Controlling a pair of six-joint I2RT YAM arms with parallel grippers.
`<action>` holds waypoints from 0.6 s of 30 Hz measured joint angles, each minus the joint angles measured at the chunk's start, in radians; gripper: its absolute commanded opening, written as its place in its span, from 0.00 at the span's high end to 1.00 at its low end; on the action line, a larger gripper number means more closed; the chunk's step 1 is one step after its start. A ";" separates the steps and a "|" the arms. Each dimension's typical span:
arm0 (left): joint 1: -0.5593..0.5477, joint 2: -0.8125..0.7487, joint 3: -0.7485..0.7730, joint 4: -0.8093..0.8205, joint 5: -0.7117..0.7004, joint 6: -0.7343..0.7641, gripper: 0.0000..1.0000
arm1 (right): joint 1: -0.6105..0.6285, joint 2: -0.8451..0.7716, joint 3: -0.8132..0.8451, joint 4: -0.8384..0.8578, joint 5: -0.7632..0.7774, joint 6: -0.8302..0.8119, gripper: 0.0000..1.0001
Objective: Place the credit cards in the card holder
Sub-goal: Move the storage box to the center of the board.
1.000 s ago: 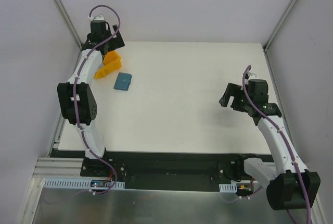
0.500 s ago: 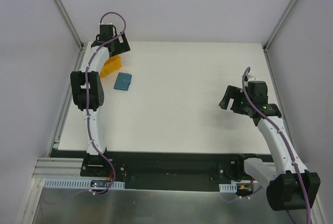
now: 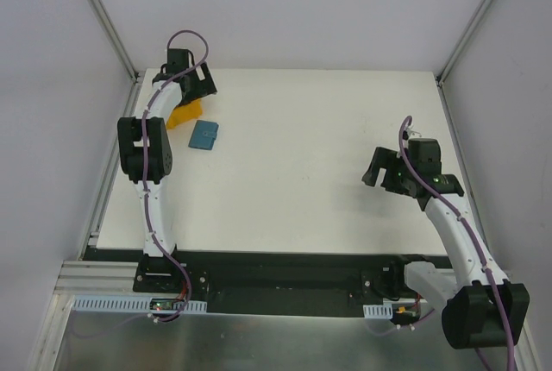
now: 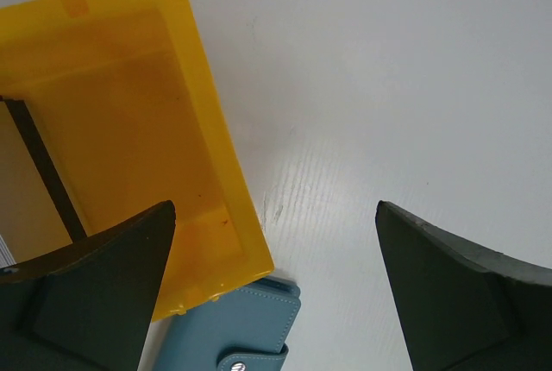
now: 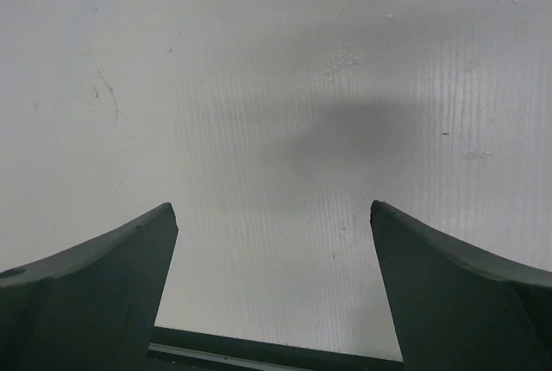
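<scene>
Both spread and empty: the right gripper [image 5: 272, 207] idle, the left gripper [image 4: 274, 207] above the yellow bin [image 4: 207, 129], where a pale striped slab may be the credit cards [image 4: 19, 190]; the card holder [image 4: 233, 336] lies shut just beside it. Card pickup seems in hand: descend, pinch one.

The card holder [image 3: 203, 135] lies flat on the white worktop [image 3: 310, 147]. A yellow bin [image 3: 180, 115] sits just beyond it and to its left, partly covered by the left arm. The left claw [image 3: 197, 86] hangs beyond the card holder, above the bin's far end. The right claw [image 3: 382, 170] hovers well to the card holder's right, above bare worktop.
</scene>
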 measured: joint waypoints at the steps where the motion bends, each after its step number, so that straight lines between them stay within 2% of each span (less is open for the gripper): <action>1: 0.000 0.000 -0.003 -0.001 0.004 -0.002 0.01 | 0.000 0.000 -0.003 0.001 0.000 0.000 0.04; 18: -0.018 0.000 -0.029 0.003 0.082 -0.031 0.06 | 0.000 0.000 -0.037 0.005 -0.007 0.003 0.04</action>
